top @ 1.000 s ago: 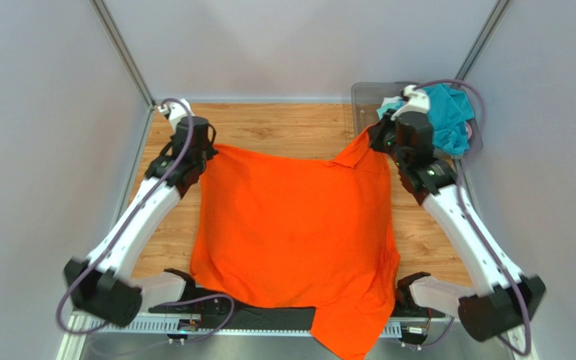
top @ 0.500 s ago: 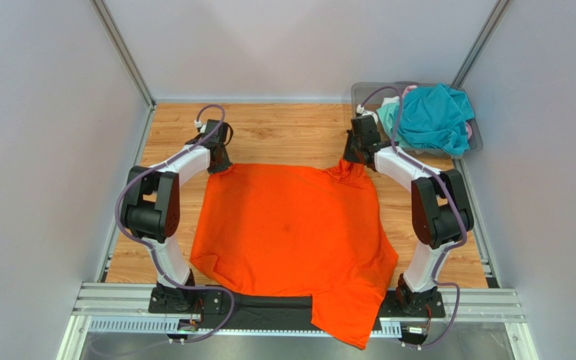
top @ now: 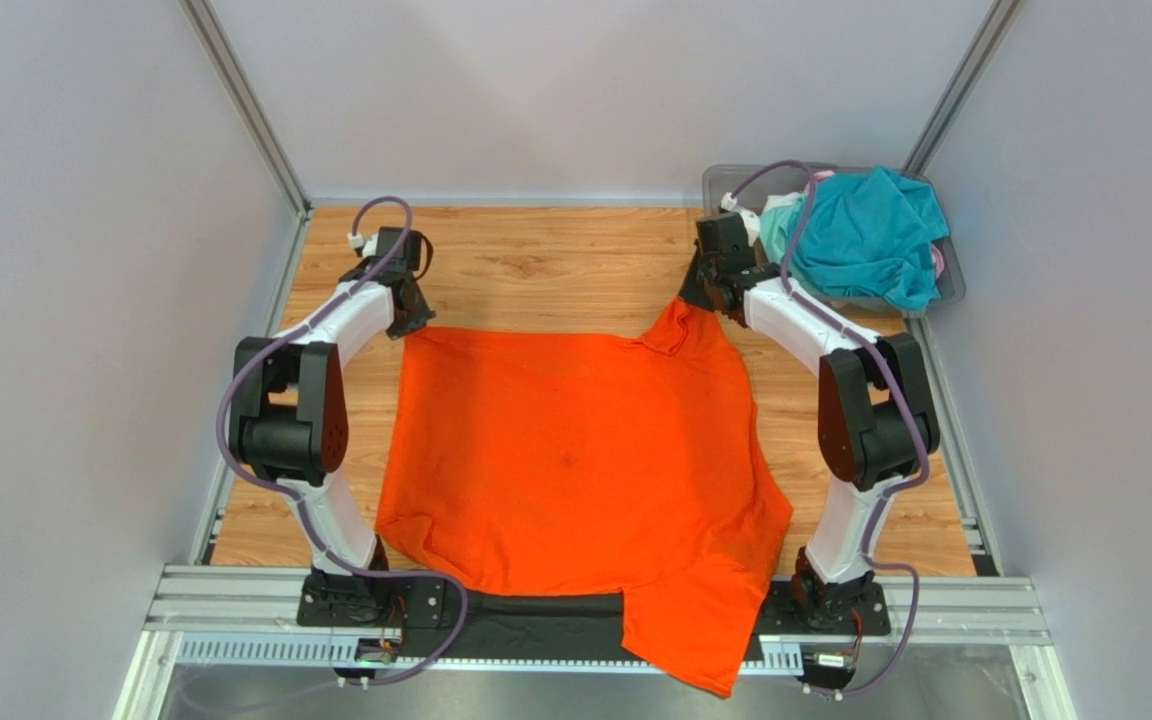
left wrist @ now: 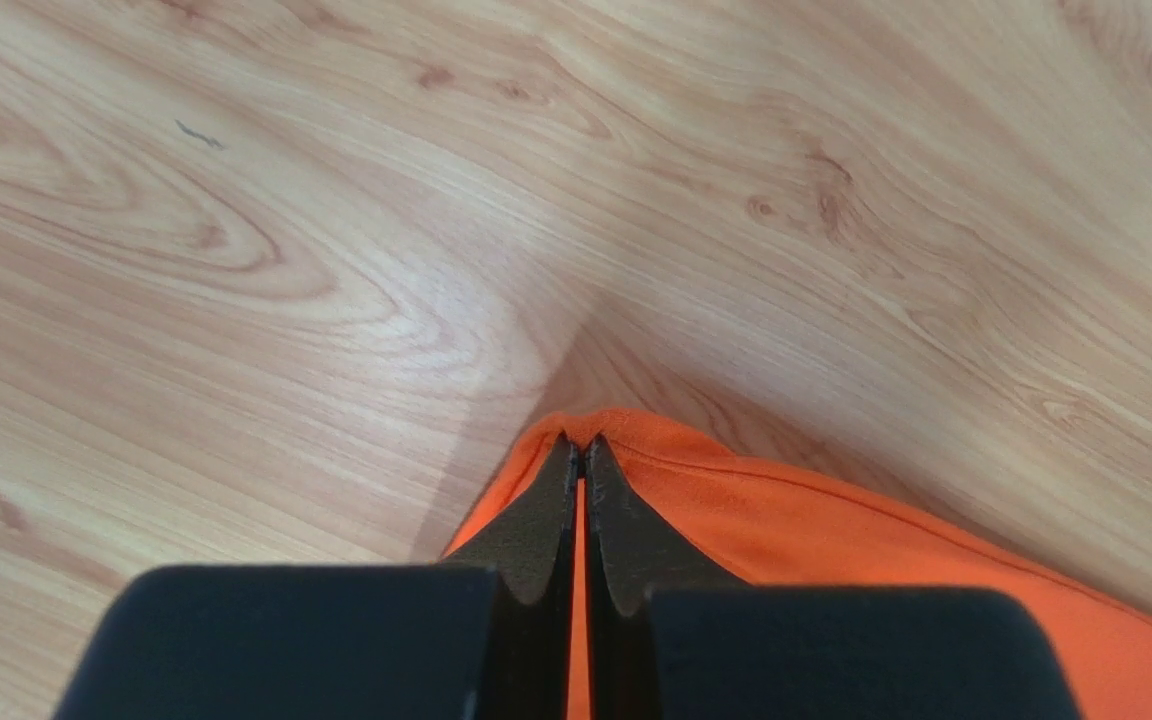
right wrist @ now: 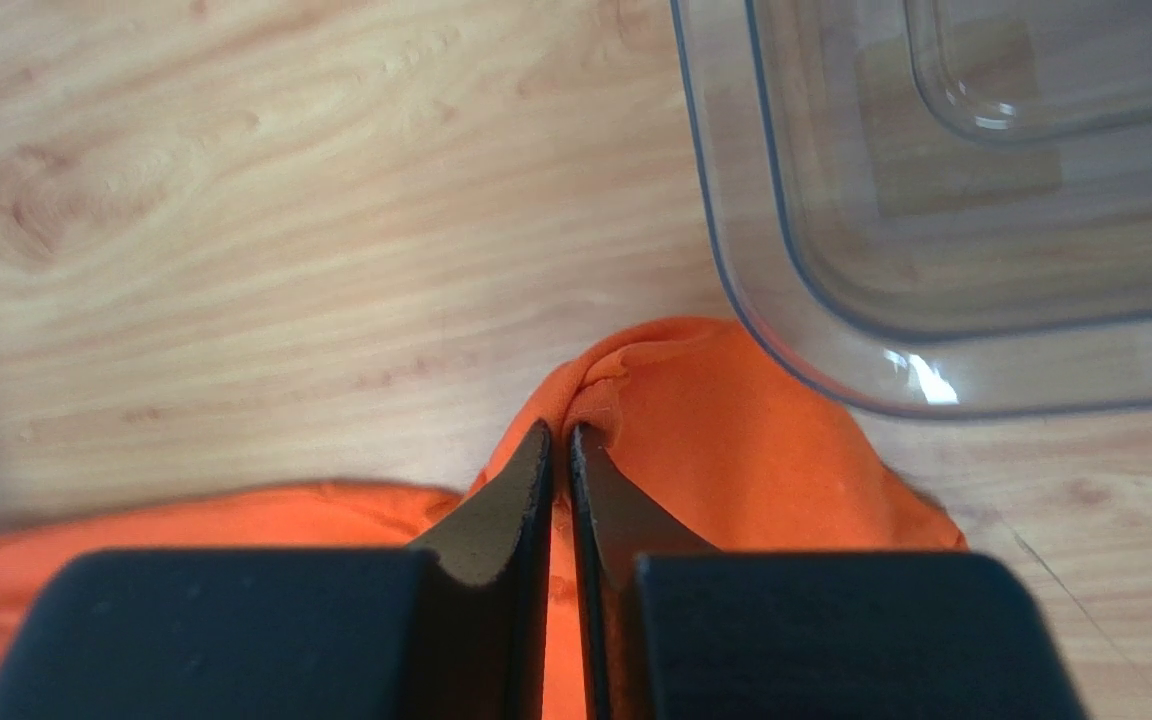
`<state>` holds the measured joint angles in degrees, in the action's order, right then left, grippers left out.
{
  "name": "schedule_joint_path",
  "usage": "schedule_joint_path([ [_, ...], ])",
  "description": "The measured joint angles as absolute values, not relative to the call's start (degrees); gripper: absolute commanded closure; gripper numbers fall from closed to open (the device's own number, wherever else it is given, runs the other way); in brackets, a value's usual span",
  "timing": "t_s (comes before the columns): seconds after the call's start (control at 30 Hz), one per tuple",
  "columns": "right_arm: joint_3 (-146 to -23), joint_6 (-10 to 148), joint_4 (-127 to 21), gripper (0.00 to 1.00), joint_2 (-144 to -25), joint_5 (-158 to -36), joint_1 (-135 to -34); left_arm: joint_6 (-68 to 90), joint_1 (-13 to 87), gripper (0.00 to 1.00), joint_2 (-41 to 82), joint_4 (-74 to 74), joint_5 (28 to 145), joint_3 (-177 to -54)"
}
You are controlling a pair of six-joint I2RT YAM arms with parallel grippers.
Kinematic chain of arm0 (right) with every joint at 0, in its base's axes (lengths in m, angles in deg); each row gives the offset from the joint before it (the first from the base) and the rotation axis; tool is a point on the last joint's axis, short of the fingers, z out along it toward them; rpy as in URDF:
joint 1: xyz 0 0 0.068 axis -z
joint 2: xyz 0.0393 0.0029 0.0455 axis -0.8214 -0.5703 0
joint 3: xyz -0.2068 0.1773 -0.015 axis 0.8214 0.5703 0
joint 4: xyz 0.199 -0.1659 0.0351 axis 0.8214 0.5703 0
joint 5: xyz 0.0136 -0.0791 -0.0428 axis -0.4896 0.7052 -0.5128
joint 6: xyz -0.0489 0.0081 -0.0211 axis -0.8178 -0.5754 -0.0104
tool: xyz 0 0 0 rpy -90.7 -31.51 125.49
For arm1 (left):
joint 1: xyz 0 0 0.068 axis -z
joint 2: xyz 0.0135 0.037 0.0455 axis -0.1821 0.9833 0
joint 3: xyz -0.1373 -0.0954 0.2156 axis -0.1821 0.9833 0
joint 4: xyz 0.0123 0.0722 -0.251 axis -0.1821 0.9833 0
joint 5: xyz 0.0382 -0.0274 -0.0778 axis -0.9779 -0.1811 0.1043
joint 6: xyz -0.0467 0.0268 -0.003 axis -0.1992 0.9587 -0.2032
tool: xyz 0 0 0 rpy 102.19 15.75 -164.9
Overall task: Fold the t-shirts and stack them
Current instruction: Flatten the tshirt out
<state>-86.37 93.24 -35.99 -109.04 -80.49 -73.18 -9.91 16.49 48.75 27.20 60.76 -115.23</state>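
The bright orange t-shirt (top: 575,450) lies spread on the wooden table, one sleeve hanging over the near edge. My left gripper (top: 408,318) is shut on its far left corner; in the left wrist view the jaws (left wrist: 582,444) pinch an orange fold (left wrist: 838,525) low over the wood. My right gripper (top: 702,294) is shut on the far right corner, pinched between the jaws (right wrist: 560,432) with orange cloth (right wrist: 717,428) bunched beside them. A teal t-shirt (top: 860,233) is heaped in the bin, with a bit of pink cloth (top: 934,258) beside it.
The clear grey plastic bin (top: 717,188) stands at the far right corner; its rim (right wrist: 778,323) lies just right of my right gripper. Grey walls and metal posts enclose the table. Bare wood (top: 552,263) lies beyond the shirt.
Both grippers have moved from high above the table down close to it, lowering the orange shirt's far edge. Both arms are now folded low.
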Motion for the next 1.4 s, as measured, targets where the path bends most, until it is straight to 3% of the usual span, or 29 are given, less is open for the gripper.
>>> schedule_joint_path([
  [0.03, -88.01, 94.33, -35.34, 0.64, -110.15, -79.81, -73.33, -9.69, 16.14, 0.80, 48.75, 27.53, 60.85, -115.86],
  [0.07, -90.50, 94.90, -34.07, 0.52, -111.55, -79.11, -73.44, -9.45, 15.88, 0.58, 48.79, 27.92, 61.07, -116.61],
  [0.1, -92.53, 95.29, -33.74, 0.35, -112.86, -78.81, -73.49, -8.93, 15.64, 0.01, 48.83, 28.10, 61.24, -117.39],
  [0.17, -97.14, 95.44, -31.69, 0.27, -115.66, -78.74, -73.60, -8.97, 15.47, 0.00, 49.16, 29.34, 61.44, -119.88],
  [0.23, -99.42, 95.03, -29.94, 0.01, -116.77, -78.92, -73.79, -9.30, 15.44, 0.00, 49.27, 30.68, 61.48, -121.96],
  [0.27, -99.44, 94.68, -29.11, 0.00, -116.62, -78.92, -73.84, -9.36, 15.42, 0.00, 49.09, 31.07, 61.52, -122.51],
  [0.4, -95.20, 93.06, -26.29, 0.00, -112.03, -79.33, -73.95, -9.73, 15.44, 0.00, 46.36, 32.80, 63.25, -121.26],
  [0.67, -70.50, 94.22, -23.43, 0.00, -81.17, -79.33, -74.03, -11.94, 16.60, 0.00, 28.16, 29.32, 75.88, -106.64],
  [0.83, -56.95, 96.19, -25.26, 0.00, -70.39, -80.90, -72.59, -13.23, 18.70, 0.00, 26.63, 25.26, 82.88, -96.93],
  [1.03, -46.43, 97.08, -27.95, 0.00, -71.05, -83.22, -70.38, -13.58, 18.70, 0.00, 31.61, 23.36, 86.42, -92.80],
  [1.4, -46.43, 97.04, -38.33, 0.00, -81.36, -88.93, -69.40, -13.52, 18.77, 0.00, 34.34, 22.04, 83.53, -91.64],
])
